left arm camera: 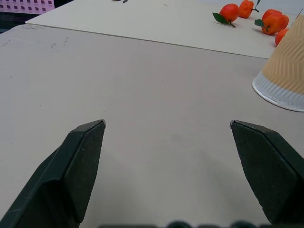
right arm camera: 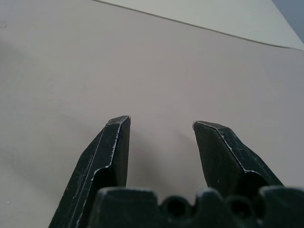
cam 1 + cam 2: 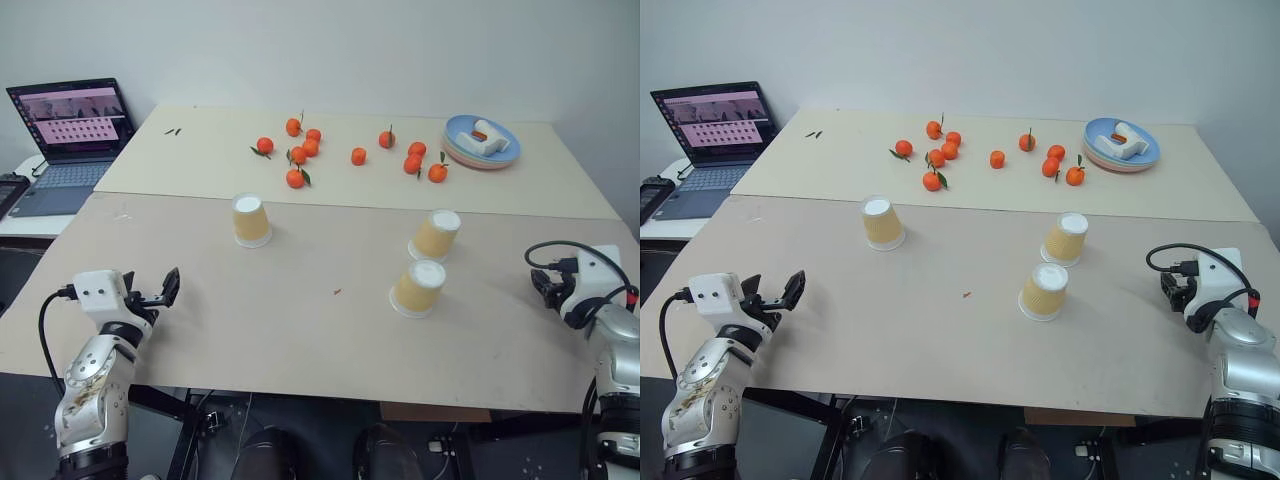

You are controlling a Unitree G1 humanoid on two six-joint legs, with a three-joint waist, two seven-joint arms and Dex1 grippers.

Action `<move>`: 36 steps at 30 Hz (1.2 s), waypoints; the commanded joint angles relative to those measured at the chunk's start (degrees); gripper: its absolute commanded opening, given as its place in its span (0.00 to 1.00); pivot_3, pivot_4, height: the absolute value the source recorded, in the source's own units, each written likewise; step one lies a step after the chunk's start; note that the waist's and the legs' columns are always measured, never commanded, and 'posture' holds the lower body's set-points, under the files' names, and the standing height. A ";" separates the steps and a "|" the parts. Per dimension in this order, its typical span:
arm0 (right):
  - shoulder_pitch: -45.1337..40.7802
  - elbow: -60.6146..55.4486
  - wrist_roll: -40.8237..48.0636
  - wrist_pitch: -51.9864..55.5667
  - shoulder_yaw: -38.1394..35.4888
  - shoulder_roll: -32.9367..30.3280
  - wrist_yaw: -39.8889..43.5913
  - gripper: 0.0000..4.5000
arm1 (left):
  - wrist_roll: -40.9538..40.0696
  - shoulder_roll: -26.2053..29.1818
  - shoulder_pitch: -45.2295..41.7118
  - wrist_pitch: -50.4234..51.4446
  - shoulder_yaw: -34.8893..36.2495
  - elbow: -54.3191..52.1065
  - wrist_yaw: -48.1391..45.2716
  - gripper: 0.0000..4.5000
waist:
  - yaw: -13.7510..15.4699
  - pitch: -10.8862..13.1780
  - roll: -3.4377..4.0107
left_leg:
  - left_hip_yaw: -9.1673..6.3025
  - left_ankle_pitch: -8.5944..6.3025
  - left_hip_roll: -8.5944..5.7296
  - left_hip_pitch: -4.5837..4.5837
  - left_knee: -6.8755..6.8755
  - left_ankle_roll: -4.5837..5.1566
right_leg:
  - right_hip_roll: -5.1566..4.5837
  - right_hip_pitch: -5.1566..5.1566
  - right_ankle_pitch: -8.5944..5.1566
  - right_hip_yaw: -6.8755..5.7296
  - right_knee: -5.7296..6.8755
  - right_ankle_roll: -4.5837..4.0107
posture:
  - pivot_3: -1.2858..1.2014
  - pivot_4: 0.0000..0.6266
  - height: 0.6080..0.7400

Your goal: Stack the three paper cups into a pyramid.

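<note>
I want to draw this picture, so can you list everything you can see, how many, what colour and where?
Paper cups: three, tan with white ends, upside down on the near board; one on the left, two close together on the right.
Tangerines: about eleven, orange, scattered on the far board.
Plates: a small stack, blue on top, far right, with a white thing on it.
Laptop: one, dark, open, far left on a side table.
Table boards: two, beige, near and far.
Left claw: black, open, holding nothing, near left.
Right claw: black, small gap between its fingers, holding nothing, near right.
</note>
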 commanded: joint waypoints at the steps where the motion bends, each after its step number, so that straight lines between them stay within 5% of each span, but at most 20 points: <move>1: -0.91 -1.71 -0.25 -0.99 -0.60 0.06 -0.54 0.57 | -1.54 0.89 -1.43 -0.28 -1.79 -3.12 -3.42 1.00 | 0.00 0.00 0.00 | 0.00 0.00 0.00 0.00 0.00 0.00 | 0.00 0.00 0.00 0.00 0.00 0.00 | 0.52 0.24 0.54; 11: -2.79 1.28 0.49 -3.02 -0.21 -5.37 7.47 0.57 | -8.86 18.19 2.04 7.82 -19.43 -23.44 -33.22 1.00 | -0.59 -0.01 0.17 | 0.03 -0.01 -0.02 -0.03 -0.10 -0.01 | 0.04 -0.07 -0.02 0.01 -0.03 -0.01 | 0.52 0.24 0.54; 20: 5.82 -19.37 21.72 10.80 1.33 -25.50 53.04 0.57 | -12.32 22.77 1.35 10.02 -17.53 -25.57 -37.83 1.00 | 0.13 0.12 0.40 | -0.11 0.00 0.04 0.04 -0.15 0.01 | 0.04 0.10 -0.02 -0.04 -0.26 -0.01 | 0.52 0.24 0.54; 27: -5.17 -22.00 16.13 9.19 13.72 -21.19 50.11 0.57 | -13.03 22.94 1.59 11.33 -17.02 -27.13 -36.62 1.00 | -0.02 0.18 0.24 | -0.17 -0.01 0.14 0.12 -0.19 0.00 | 0.03 0.19 0.13 -0.08 -0.46 -0.11 | 0.52 0.24 0.54; 36: -9.47 -15.84 8.53 2.94 19.85 -18.45 50.51 0.57 | -13.41 21.98 2.56 12.81 -15.67 -29.09 -33.20 1.00 | 1.26 0.21 0.22 | -0.12 -0.01 -0.03 -0.02 -0.28 0.03 | 0.02 0.10 0.10 -0.17 -0.53 -0.06 | 0.52 0.24 0.54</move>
